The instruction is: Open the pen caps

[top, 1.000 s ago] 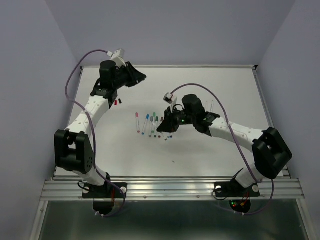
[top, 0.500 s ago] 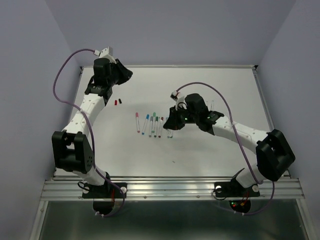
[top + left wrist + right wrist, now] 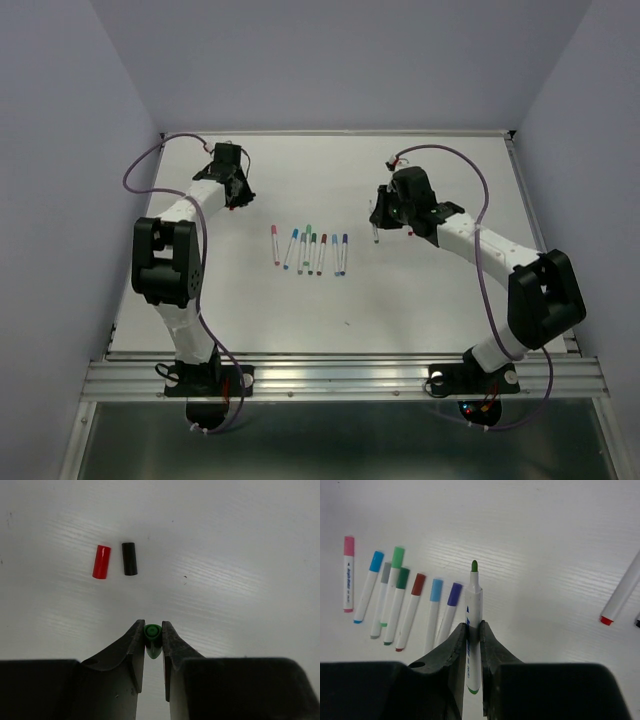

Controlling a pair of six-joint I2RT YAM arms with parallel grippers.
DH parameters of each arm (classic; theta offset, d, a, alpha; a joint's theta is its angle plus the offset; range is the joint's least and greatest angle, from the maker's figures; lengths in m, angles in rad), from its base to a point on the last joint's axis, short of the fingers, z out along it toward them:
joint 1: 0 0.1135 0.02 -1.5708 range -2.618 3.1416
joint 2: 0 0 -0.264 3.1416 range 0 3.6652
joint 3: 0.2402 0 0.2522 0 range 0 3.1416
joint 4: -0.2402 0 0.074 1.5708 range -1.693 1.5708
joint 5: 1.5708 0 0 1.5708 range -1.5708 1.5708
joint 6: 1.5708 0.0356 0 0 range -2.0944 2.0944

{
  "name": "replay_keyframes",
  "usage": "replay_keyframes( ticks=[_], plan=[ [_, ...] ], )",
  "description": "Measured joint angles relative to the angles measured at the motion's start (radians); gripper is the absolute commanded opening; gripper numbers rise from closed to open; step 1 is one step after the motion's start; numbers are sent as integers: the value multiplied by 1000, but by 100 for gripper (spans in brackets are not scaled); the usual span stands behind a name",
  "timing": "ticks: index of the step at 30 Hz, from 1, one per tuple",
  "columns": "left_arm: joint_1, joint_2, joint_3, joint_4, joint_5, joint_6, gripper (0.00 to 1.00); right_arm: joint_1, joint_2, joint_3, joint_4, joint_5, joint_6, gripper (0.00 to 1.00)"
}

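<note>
Top external view first, asks the operator: what is biggest there?

Me: The white table (image 3: 450, 290). My left arm (image 3: 185, 215) reaches over it to the far left part, and my right arm (image 3: 470, 240) reaches over it right of the middle.

Operator: And between the arms?

Me: A row of capped pens (image 3: 310, 250) lies side by side on the table. My right wrist camera shows the same row (image 3: 402, 597) with pink, blue, green, brown and purple caps on white barrels.

Operator: What is your right claw doing?

Me: My right claw (image 3: 473, 630) is clenched on a green pen (image 3: 473, 605). I am gripping the barrel, and the bare green tip points away from the wrist. The claw sits to the right of the row and does not touch it. Farther right lies another white pen with a red end (image 3: 622, 592).

Operator: And the left?

Me: My left claw (image 3: 153, 630) is pinching a green cap (image 3: 152, 630) between its fingertips, with the closed end facing the wrist camera. Just beyond it, a red cap (image 3: 101, 561) and a black cap (image 3: 129, 558) lie close together on the table without touching.
</note>
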Motion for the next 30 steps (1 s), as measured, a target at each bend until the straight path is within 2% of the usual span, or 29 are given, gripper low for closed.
replay_keyframes(
  ticks=[7, 10, 14, 15, 24, 25, 26, 28, 29, 30],
  plan=[
    [7, 70, 23, -34, -40, 4, 24, -15, 59, 19, -37, 73, -1, 1],
    [10, 95, 43, -34, -54, 5, 36, -19, 75, 25, -44, 87, -2, 1],
    [18, 118, 48, -36, -66, 6, 44, -26, 79, 29, -53, 97, -2, 1],
    [18, 123, 48, -36, -69, 6, 49, -28, 82, 33, -54, 100, -2, 1],
    [25, 128, 48, -40, -71, 6, 61, -45, 88, 42, -59, 117, -2, 1],
    [25, 128, 48, -40, -71, 6, 64, -47, 88, 42, -59, 118, -1, 1],
    [25, 128, 48, -39, -69, 6, 72, -50, 88, 43, -60, 121, -1, 1],
    [25, 127, 48, -39, -63, 10, 81, -58, 88, 43, -62, 126, 0, 1],
    [25, 122, 47, -39, -55, 10, 89, -62, 88, 43, -66, 132, 3, 1],
    [25, 117, 46, -38, -48, 10, 92, -67, 88, 43, -71, 140, 4, 1]
  ],
)
